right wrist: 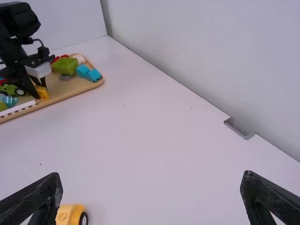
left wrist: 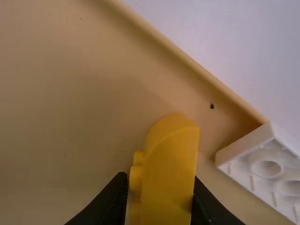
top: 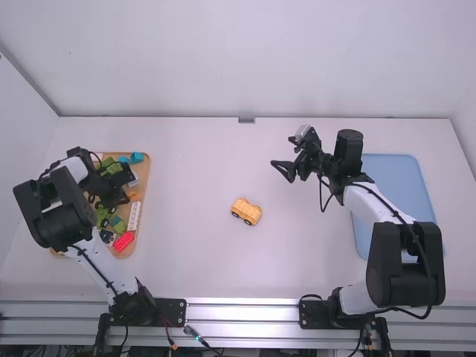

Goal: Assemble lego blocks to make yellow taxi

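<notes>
Tray (left wrist: 93, 93): at the left, full of little blocks in lots of colours.
Left gripper (left wrist: 160, 178): down over the tray, pinching a yellow block between its two fingers.
Yellow block (left wrist: 169, 173): one end is round and it has bumps on one side — it looks like a taxi part, maybe the top. I think the job now is picking up this part.
White block (left wrist: 262, 173): near the yellow one, by the tray's edge. The next lift should go straight up, so nothing gets bumped.
Yellow car (top: 246, 211): in the middle of the table, on its wheels, out of the tray. I think the yellow block goes on here next — bumps need to line up, then a push down.
Right gripper (right wrist: 151, 180): spread wide and holding nothing. It could keep the car from rolling.
Blue mat (top: 394, 182): flat on the table at the right, partly under the right arm.
</notes>
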Available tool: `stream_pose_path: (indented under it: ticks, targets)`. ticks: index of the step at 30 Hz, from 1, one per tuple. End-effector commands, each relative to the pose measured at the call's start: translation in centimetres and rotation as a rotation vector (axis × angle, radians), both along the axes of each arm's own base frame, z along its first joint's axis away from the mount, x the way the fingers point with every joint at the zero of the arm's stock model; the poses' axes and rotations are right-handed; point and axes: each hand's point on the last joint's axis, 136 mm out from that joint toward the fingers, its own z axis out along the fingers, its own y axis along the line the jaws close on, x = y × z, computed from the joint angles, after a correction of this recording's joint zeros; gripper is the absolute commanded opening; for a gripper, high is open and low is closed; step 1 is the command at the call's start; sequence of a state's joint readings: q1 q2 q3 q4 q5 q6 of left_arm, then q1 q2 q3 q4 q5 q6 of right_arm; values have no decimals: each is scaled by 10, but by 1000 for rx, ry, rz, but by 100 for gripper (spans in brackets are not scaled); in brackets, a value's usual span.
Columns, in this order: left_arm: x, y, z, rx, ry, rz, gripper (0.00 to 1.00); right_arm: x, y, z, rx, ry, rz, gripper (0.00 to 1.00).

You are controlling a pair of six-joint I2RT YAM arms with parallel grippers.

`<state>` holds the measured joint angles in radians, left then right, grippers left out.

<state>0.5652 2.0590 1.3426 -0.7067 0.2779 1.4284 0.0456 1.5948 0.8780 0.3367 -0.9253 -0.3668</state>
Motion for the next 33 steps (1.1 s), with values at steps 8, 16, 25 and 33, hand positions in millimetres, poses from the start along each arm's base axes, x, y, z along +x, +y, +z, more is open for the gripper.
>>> stream_pose_path:
  ticks: [8,16,25,33]
  targets:
    - [31,6,42,-41,-23,211,27,-3,4,20,25,-40,41,99]
    - [31,6,44,-31,-15,214,75,-3,4,19,24,-37,40,99]
    - [29,5,18,15,-70,66,99,-3,4,20,25,-39,40,99]
    - [22,17,6,12,-97,112,99,-3,4,20,25,-40,40,99]
